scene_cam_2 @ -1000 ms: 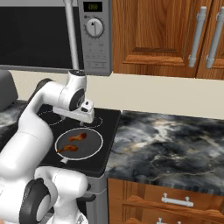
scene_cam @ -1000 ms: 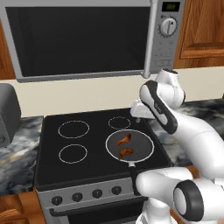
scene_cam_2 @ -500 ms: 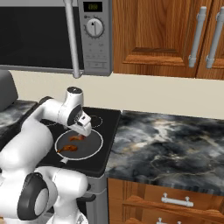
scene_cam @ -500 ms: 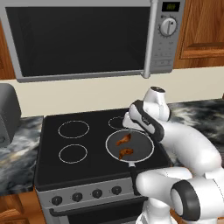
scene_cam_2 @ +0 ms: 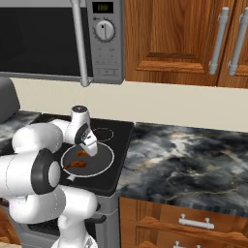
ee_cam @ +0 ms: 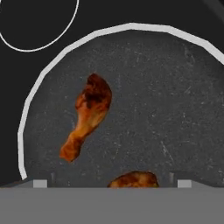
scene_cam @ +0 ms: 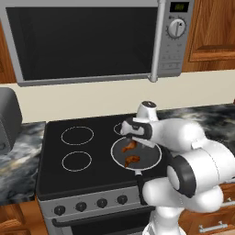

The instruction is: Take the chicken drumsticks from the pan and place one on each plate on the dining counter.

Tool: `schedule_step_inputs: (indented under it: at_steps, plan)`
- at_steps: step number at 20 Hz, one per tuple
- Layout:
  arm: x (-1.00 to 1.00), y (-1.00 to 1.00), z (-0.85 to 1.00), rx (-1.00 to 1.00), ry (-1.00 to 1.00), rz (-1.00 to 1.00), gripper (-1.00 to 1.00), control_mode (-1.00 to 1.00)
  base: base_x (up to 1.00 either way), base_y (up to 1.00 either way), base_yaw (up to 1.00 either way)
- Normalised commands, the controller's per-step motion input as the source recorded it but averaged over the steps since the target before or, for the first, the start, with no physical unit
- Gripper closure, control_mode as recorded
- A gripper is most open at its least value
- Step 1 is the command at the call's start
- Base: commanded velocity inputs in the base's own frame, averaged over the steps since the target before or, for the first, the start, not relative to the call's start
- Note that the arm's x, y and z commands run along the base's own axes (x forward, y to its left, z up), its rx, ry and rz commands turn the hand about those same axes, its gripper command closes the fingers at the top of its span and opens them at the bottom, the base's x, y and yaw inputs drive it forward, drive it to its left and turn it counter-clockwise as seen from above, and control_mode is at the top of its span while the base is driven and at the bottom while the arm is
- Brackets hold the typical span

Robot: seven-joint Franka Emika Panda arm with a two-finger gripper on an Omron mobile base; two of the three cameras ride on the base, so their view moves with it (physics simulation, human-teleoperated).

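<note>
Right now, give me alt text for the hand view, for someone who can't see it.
A browned club-shaped chicken drumstick lies in a round dark frying pan with a pale rim, bone end toward lower left. A second drumstick peeks up at the bottom edge, on the black stovetop.

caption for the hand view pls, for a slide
Open gripper poised over the pan, one chicken drumstick lying in full view and a second drumstick between the fingertips.

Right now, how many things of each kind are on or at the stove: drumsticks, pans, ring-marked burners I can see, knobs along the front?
Chicken drumsticks: 2 (one, the other), both lying in the pan
Pan: 1
Ring-marked burners: 3 visible, any under the pan is hidden
Stove knobs: 4
Total: 10
</note>
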Motion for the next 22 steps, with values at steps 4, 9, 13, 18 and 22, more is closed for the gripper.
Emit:
schedule_step_inputs:
  at_steps: [4,9,13,18,22]
  plan:
    - [0.53,0.06,-0.26,-0.01,0.2,-0.22,-1.0,-1.0,0.0,0.0,0.0]
    - [0.39,0.0,-0.22,0.0,0.18,-0.12,-1.0,-1.0,0.0,0.0,0.0]
    - [0.42,0.0,-0.22,0.0,0.16,-0.07,-1.0,-1.0,0.0,0.0,0.0]
    - [0.18,0.0,-0.3,0.0,0.03,-0.05,-1.0,-1.0,0.0,0.0,0.0]
    - [0.02,0.0,-0.3,0.0,0.0,-0.05,-1.0,-1.0,0.0,0.0,0.0]
